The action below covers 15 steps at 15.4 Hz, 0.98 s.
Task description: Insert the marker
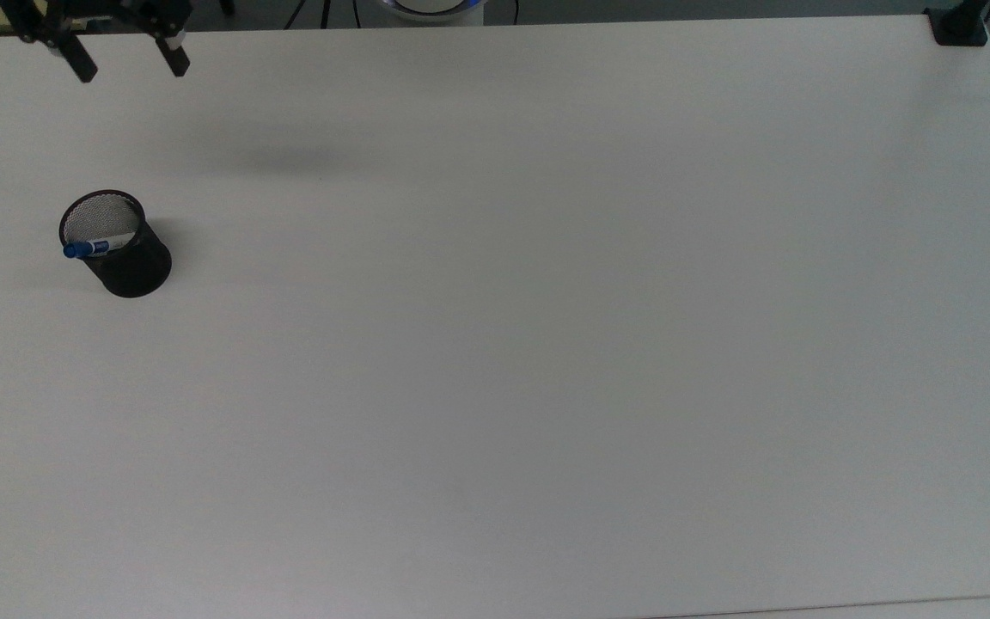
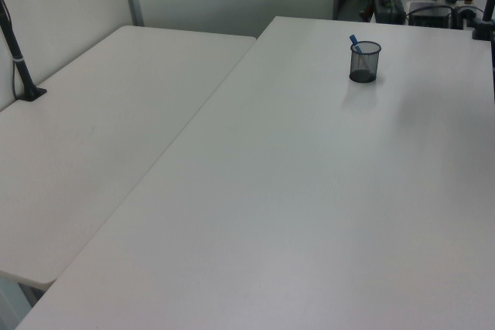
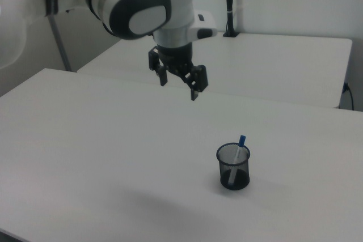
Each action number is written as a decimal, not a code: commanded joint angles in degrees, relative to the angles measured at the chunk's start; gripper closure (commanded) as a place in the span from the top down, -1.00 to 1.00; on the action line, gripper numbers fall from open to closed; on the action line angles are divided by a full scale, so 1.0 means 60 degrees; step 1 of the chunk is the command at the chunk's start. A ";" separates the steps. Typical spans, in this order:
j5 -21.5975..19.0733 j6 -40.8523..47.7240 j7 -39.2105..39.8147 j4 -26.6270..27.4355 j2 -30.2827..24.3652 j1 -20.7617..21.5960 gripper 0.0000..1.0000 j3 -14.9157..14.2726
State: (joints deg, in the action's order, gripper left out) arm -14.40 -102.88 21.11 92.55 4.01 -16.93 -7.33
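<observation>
The marker (image 1: 88, 248) stands inside the black mesh cup (image 1: 125, 258), leaning on the rim with its blue cap sticking out. In the left view the marker (image 2: 354, 41) pokes up from the cup (image 2: 364, 62); in the right view the marker (image 3: 239, 150) leans in the cup (image 3: 233, 168). My gripper (image 1: 127, 67) hangs open and empty at the top left of the top view, well away from the cup. In the right view the gripper (image 3: 179, 86) is high above the table, up and to the left of the cup.
A black clamp post (image 1: 959, 24) sits at the table's far right corner in the top view. A second white table (image 2: 100, 113) adjoins on the left view's left, with a black post (image 2: 19, 59) on it.
</observation>
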 commanded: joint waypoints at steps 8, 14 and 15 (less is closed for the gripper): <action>0.2923 0.0625 -0.3137 -0.0015 -0.0288 0.2674 1.00 -0.0111; 0.2942 -0.0080 -0.2873 0.0161 -0.0214 0.2691 1.00 -0.0111; 0.2941 -0.0080 -0.2874 0.0146 -0.0229 0.2676 1.00 -0.0125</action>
State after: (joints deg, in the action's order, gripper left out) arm 2.58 -102.03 3.18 92.13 3.61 -1.63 -7.29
